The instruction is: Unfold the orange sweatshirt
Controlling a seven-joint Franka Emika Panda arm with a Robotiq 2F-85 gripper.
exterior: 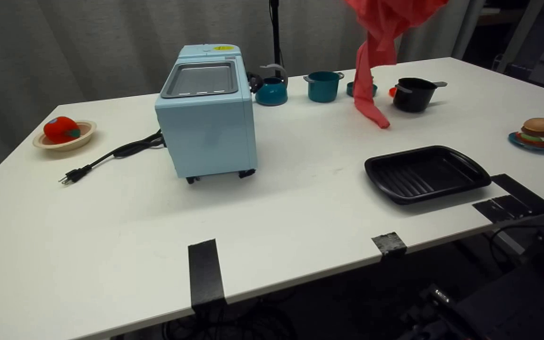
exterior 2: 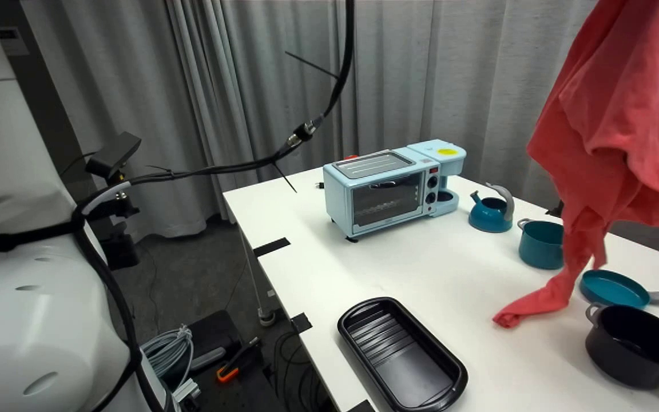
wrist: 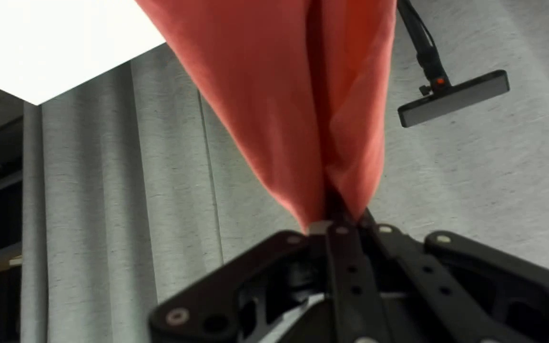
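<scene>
Unfolding this well, I judge, begins with the white table (exterior: 125, 236): I should bring the sweatshirt (exterior 2: 610, 149) down beside the black tray (exterior 2: 404, 360), with a path that avoids sweeping the toaster oven (exterior: 208, 123), well apart from the tray, or the black pot (exterior 2: 635, 343), further in on the table than the tray. I should let the tail (exterior 2: 535, 303) settle on the table first, then draw the held end slowly away from it, so that the cloth's own drag opens the folds; a quick pull would likely slide the whole bundle. My gripper (wrist: 341, 221) is clenched on a gathered pinch of the sweatshirt, and I should let go only once most of the cloth lies down. The sweatshirt itself hangs from that pinch, further in than the tray, coral more than plain orange, a broad bunched drape with deep folds; I cannot tell where hood, hem or cuffs are. Beneath, it narrows to that twisted tail, perhaps a sleeve, bending toward the tray, its tip seemingly on the table, though contact is hard to confirm. At the pinch, the cloth tapers to a narrow neck, split by one dark crease.
</scene>
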